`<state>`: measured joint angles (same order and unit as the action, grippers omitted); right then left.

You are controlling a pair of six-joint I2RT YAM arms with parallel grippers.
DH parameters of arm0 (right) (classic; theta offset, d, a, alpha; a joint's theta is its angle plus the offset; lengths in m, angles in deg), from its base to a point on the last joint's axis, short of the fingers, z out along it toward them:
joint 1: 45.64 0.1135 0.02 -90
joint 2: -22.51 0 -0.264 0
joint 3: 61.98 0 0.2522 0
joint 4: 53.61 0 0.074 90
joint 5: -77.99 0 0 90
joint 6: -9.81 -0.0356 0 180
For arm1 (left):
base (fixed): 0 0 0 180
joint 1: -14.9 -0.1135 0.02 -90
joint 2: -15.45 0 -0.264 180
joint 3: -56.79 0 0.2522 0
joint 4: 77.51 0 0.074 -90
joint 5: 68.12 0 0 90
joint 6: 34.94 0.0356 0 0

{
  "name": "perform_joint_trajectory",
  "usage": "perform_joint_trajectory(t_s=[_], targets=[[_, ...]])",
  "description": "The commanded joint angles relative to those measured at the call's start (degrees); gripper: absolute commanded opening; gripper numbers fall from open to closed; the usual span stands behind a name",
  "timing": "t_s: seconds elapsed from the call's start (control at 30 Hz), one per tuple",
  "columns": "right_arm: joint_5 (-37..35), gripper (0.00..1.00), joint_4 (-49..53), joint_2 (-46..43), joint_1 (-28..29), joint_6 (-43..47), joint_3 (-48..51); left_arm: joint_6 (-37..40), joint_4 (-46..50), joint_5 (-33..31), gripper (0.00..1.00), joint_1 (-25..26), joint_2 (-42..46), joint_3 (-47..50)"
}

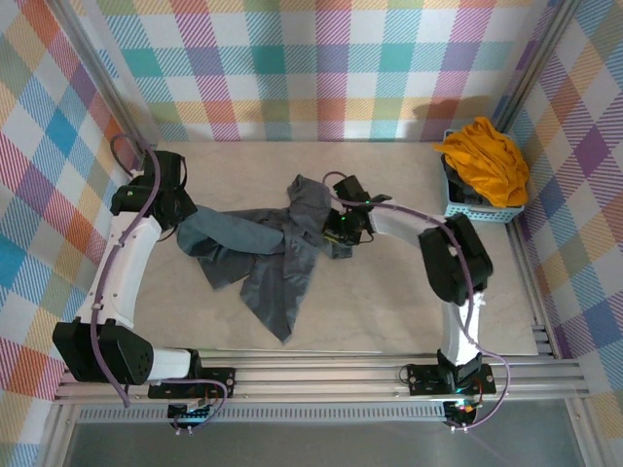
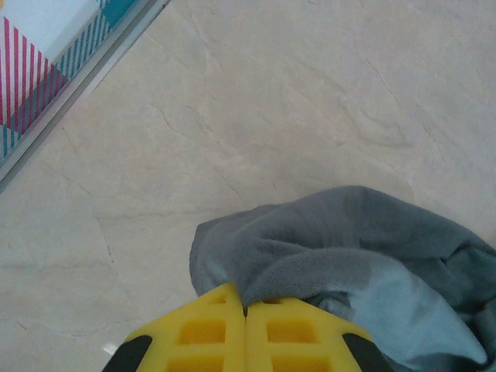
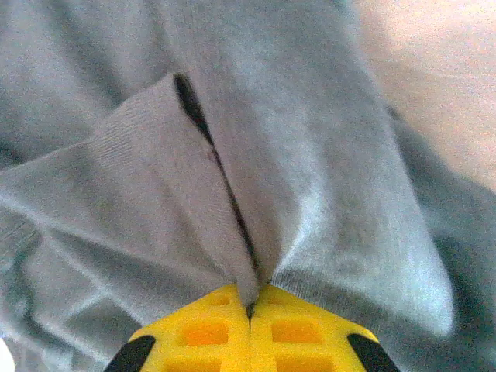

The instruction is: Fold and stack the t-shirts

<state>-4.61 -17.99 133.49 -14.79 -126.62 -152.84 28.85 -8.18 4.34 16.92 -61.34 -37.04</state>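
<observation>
The dark slate-grey t-shirt (image 1: 273,253) lies crumpled and stretched across the middle of the table. My left gripper (image 1: 178,222) is shut on its left end; in the left wrist view the yellow fingers (image 2: 201,333) pinch a fold of the grey t-shirt (image 2: 341,248) high above the tabletop. My right gripper (image 1: 336,226) is shut on the shirt's right part, and the right wrist view has a ridge of the grey t-shirt (image 3: 232,178) clamped between the yellow fingers (image 3: 302,333). The mustard orange-yellow t-shirt (image 1: 487,161) is heaped in the basket at the back right.
The small light-blue lattice basket (image 1: 477,208) stands against the right wall. Checked walls surround the table on three sides, and a metal rail (image 1: 321,375) runs along the near edge. Bare marble tabletop (image 1: 389,302) lies in front of the shirt.
</observation>
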Motion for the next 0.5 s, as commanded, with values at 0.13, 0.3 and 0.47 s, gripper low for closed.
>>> perform_joint_trajectory(t_s=[0.13,0.3,0.47], targets=[[-3.0,0.0,10.11,-15.35,-14.55,7.94,-3.11,0.14,-3.45,4.58,0.0,-4.23,-2.49,-0.58],[-0.74,0.0,12.61,-15.17,-21.59,10.78,-3.67,-0.48,-4.88,5.4,0.0,-4.57,-5.4,-0.29],[-1.03,0.0,13.42,-13.59,-25.18,12.28,-2.16,0.15,-5.18,5.92,0.0,-4.83,-8.45,-0.13]])
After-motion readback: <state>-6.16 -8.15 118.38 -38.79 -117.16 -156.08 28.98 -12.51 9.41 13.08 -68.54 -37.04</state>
